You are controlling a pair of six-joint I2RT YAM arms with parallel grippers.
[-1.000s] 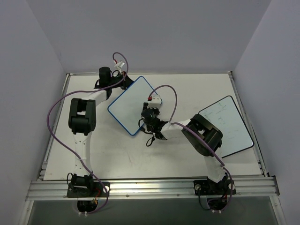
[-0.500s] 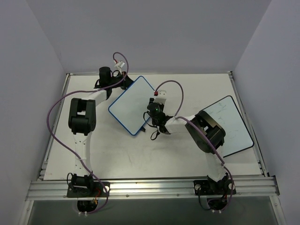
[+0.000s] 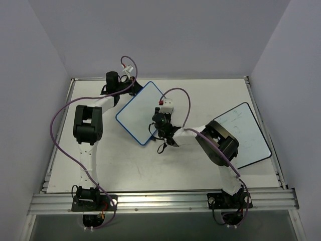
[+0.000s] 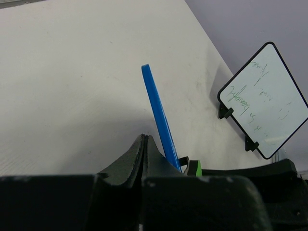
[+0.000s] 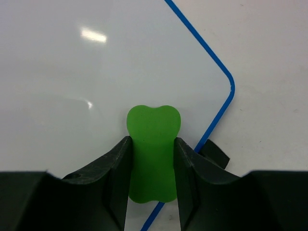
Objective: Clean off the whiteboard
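**A:** What did the overhead view show of the room?

**B:** A white table [image 3: 125, 165] closed in by plain pale lilac-grey walls [image 3: 165, 35], with a metal rail [image 3: 160, 201] along its near edge. The whiteboard [image 3: 138, 113] lay corner-on, left of centre towards the far side. A black-framed board [image 3: 243, 135] sat well apart on the right.

**A:** And the arms?

**B:** The left gripper [image 3: 133, 89] was at the whiteboard's far left edge. The right gripper [image 3: 156, 123] was over its near right edge.

**A:** What did the left wrist view show?

**B:** The fingers were pressed together with nothing between them. The blue frame ran edge-on just to their right. The matt table top had a few faint scuffs, and the black-framed board carried handwriting I couldn't read.

**A:** And the right wrist view?

**B:** The jaws were clamped on a green eraser [image 5: 153, 125], which pointed onto the whiteboard's face near a rounded corner. The face there was blank white, with two glints of light on it. One black foot [image 5: 214, 153] stuck out under the frame, and bare table lay beyond it.
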